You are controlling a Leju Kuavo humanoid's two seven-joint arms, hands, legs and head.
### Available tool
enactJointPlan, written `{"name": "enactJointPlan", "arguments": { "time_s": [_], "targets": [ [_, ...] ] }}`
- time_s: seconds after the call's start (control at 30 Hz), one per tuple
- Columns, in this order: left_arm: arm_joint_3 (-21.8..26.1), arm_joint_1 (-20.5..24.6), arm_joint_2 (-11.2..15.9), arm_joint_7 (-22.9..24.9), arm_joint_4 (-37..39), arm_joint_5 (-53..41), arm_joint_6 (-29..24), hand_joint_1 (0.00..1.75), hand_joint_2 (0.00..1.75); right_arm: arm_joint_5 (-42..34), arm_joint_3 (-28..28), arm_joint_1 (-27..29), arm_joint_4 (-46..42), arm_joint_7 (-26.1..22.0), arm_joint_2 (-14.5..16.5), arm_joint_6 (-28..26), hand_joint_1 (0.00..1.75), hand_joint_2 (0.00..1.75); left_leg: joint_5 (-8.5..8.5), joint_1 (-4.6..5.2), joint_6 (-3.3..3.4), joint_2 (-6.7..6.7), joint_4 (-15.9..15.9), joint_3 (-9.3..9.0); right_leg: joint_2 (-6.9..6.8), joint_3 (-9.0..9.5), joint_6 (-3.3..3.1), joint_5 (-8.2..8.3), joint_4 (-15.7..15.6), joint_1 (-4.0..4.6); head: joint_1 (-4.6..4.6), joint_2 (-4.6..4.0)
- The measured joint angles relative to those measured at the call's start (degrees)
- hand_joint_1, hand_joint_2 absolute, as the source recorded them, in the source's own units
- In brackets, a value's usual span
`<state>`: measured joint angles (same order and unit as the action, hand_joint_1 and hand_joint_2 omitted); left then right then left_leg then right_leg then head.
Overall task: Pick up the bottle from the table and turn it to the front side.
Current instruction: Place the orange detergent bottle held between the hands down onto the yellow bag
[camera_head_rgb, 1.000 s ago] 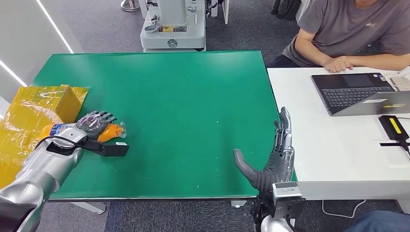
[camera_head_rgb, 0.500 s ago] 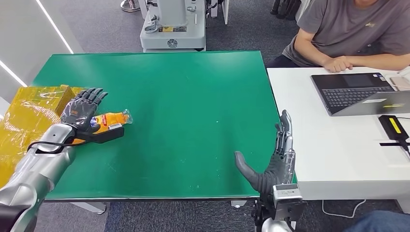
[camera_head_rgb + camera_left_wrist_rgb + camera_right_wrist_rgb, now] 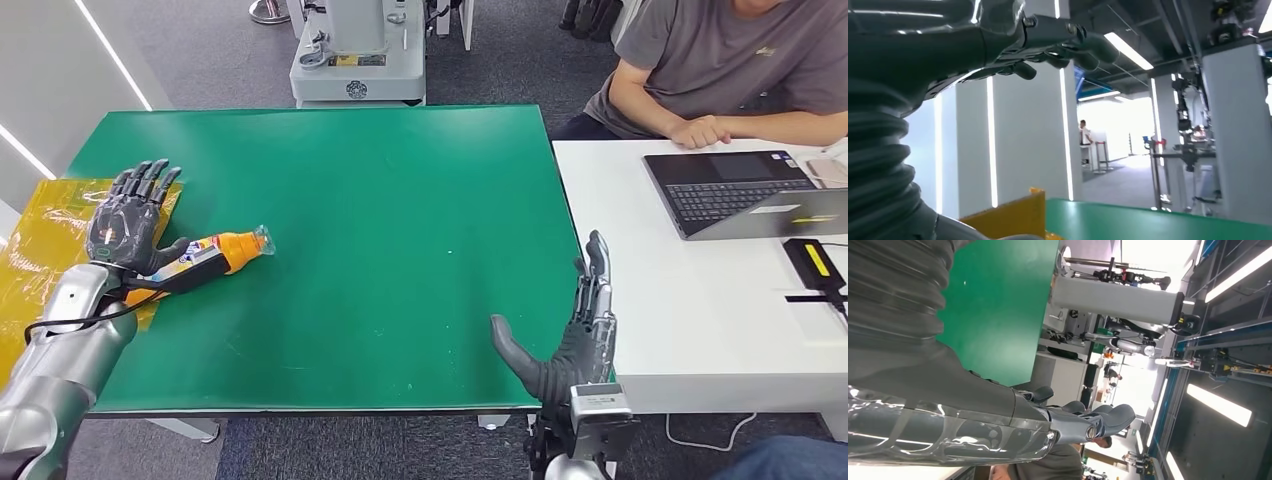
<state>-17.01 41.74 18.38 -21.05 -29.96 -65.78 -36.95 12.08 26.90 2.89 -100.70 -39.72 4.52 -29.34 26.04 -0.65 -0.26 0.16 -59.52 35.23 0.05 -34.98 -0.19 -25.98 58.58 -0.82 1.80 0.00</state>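
Orange bottle [image 3: 215, 251] now lies label-up near the green table's [image 3: 400, 250] left edge; the left hand [image 3: 128, 222] has lifted off, fingers spread (right hand [image 3: 572, 345] idle, open), so the turn looks done.

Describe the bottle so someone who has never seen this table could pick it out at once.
Look at the green table and go to its left edge, beside the yellow box. The bottle lies there on its side, pointing toward the table's middle, with the left hand at its near end. It is small and orange with a colourful label, the one orange thing on the green top.
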Motion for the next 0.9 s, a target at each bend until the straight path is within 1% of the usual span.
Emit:
{"name": "enactJointPlan", "arguments": {
  "time_s": [0.03, 0.1, 0.17, 0.23, 0.33, 0.37, 0.4, 0.43, 0.5, 0.53, 0.57, 0.6, 0.67, 0.73, 0.8, 0.9],
  "targets": [
    [1.17, -0.7, -0.3, -1.56, -1.52, 1.89, 0.04, 0.0, 1.75, 0.02, 0.0, -0.01, -0.04, 0.13, 0.07, 0.03, 0.0, 1.75, 0.0, 0.0, 0.0, 0.0, -0.01, 0.0, 0.0, 0.0, 0.0, 0.0, 0.0, 0.0, 0.01, 0.0],
    [3.7, -2.34, -1.42, -6.88, -5.27, 8.92, 0.88, 0.0, 1.75, 0.01, -0.01, -0.09, -0.05, 0.44, 0.13, 0.21, 0.0, 1.75, 0.0, 0.0, 0.0, -0.01, -0.02, 0.0, -0.02, 0.0, 0.0, 0.0, -0.01, 0.0, 0.02, 0.0],
    [6.38, -4.36, -3.68, -12.67, -10.51, 19.45, 4.33, 0.0, 1.75, -0.13, -0.01, -0.33, -0.02, 0.71, 0.22, 0.62, 0.0, 1.75, 0.0, 0.01, 0.0, -0.07, -0.03, 0.0, -0.07, 0.02, 0.0, 0.0, -0.02, -0.01, 0.01, 0.0],
    [8.09, -6.44, -6.51, -16.15, -16.53, 29.86, 8.71, 0.0, 1.75, -0.4, 0.0, -0.73, 0.15, 0.8, 0.34, 1.01, 0.0, 1.75, 0.0, 0.01, 0.01, -0.12, -0.03, 0.01, -0.13, 0.06, 0.01, -0.01, -0.03, -0.02, -0.01, 0.0],
    [8.75, -8.6, -9.66, -17.26, -23.31, 37.04, 12.13, 0.0, 1.75, -0.69, 0.01, -1.2, 0.53, 0.75, 0.45, 1.31, 0.0, 1.75, 0.01, 0.02, 0.02, -0.1, -0.03, 0.01, -0.12, 0.09, 0.02, 0.0, -0.03, -0.03, 0.0, 0.0],
    [8.83, -9.12, -10.48, -17.38, -25.02, 39.91, 13.93, 0.0, 1.75, -0.79, 0.01, -1.27, 0.67, 0.74, 0.46, 1.49, 0.0, 1.75, 0.01, 0.02, 0.02, -0.09, -0.03, 0.0, -0.11, 0.09, 0.02, 0.0, -0.04, -0.03, 0.01, 0.0],
    [8.93, -9.59, -11.62, -17.07, -26.64, 44.5, 17.07, 0.0, 1.75, -0.97, 0.04, -1.4, 0.87, 0.76, 0.46, 1.8, 0.0, 1.75, 0.01, 0.02, 0.02, -0.1, -0.04, 0.0, -0.12, 0.09, 0.02, 0.0, -0.05, -0.03, 0.02, 0.0],
    [9.15, -10.05, -12.93, -16.22, -28.13, 50.22, 21.02, 0.0, 1.75, -1.22, 0.12, -1.63, 1.13, 0.79, 0.45, 2.1, 0.0, 1.75, 0.01, 0.02, 0.02, -0.14, -0.04, 0.0, -0.17, 0.1, 0.03, 0.0, -0.06, -0.03, 0.02, 0.0],
    [9.6, -11.23, -16.25, -13.92, -30.8, 65.34, 30.74, 0.0, 1.75, -2.01, 0.51, -2.51, 1.94, 0.76, 0.44, 2.45, 0.0, 1.75, 0.01, 0.02, 0.02, -0.2, -0.04, 0.0, -0.25, 0.12, 0.03, -0.01, -0.07, -0.03, 0.01, 0.0],
    [9.62, -12.02, -17.93, -13.23, -32.01, 72.74, 34.68, 0.0, 1.75, -2.4, 0.79, -3.07, 2.48, 0.68, 0.43, 2.38, 0.0, 1.75, 0.01, 0.02, 0.02, -0.22, -0.04, 0.0, -0.26, 0.13, 0.04, -0.01, -0.07, -0.03, 0.01, 0.0],
    [9.26, -12.97, -19.63, -13.07, -33.33, 79.6, 37.54, 0.0, 1.75, -2.74, 1.14, -3.64, 3.08, 0.59, 0.4, 2.18, 0.0, 1.75, 0.01, 0.02, 0.02, -0.21, -0.04, 0.0, -0.25, 0.13, 0.04, 0.0, -0.07, -0.03, 0.0, 0.0],
    [8.55, -13.98, -21.17, -13.22, -34.67, 84.74, 38.96, 0.0, 1.75, -2.96, 1.49, -4.17, 3.64, 0.51, 0.37, 1.9, 0.0, 1.75, 0.01, 0.03, 0.02, -0.21, -0.04, 0.0, -0.24, 0.13, 0.04, 0.0, -0.07, -0.03, 0.01, 0.0],
    [6.6, -16.02, -23.87, -13.94, -37.4, 92.08, 40.05, 0.0, 1.75, -3.12, 2.15, -4.97, 4.38, 0.45, 0.28, 1.29, 0.0, 1.75, 0.02, 0.03, 0.03, -0.2, -0.05, 0.01, -0.23, 0.13, 0.04, 0.01, -0.07, -0.03, 0.0, 0.0],
    [4.93, -17.92, -25.88, -14.64, -40.03, 96.28, 40.45, 0.0, 1.75, -3.14, 2.71, -5.44, 4.74, 0.51, 0.15, 0.79, 0.0, 1.75, 0.04, 0.03, 0.05, -0.2, -0.05, 0.02, -0.23, 0.12, 0.04, 0.0, -0.08, -0.03, 0.0, 0.0],
    [3.81, -19.51, -27.33, -15.36, -42.39, 97.52, 39.63, 0.0, 1.75, -3.07, 3.06, -5.73, 5.01, 0.83, 0.01, 0.45, 0.0, 1.75, 0.05, 0.02, 0.06, -0.2, -0.04, 0.02, -0.23, 0.11, 0.04, -0.01, -0.09, -0.03, 0.01, 0.0],
    [2.38, -21.66, -28.95, -17.33, -45.21, 95.08, 34.5, 0.0, 1.75, -2.58, 3.38, -6.11, 5.24, 1.89, -0.11, 0.08, 0.0, 1.75, 0.06, 0.02, 0.05, -0.2, -0.02, 0.01, -0.23, 0.11, 0.04, -0.02, -0.09, -0.02, 0.01, 0.0]
  ]
}}
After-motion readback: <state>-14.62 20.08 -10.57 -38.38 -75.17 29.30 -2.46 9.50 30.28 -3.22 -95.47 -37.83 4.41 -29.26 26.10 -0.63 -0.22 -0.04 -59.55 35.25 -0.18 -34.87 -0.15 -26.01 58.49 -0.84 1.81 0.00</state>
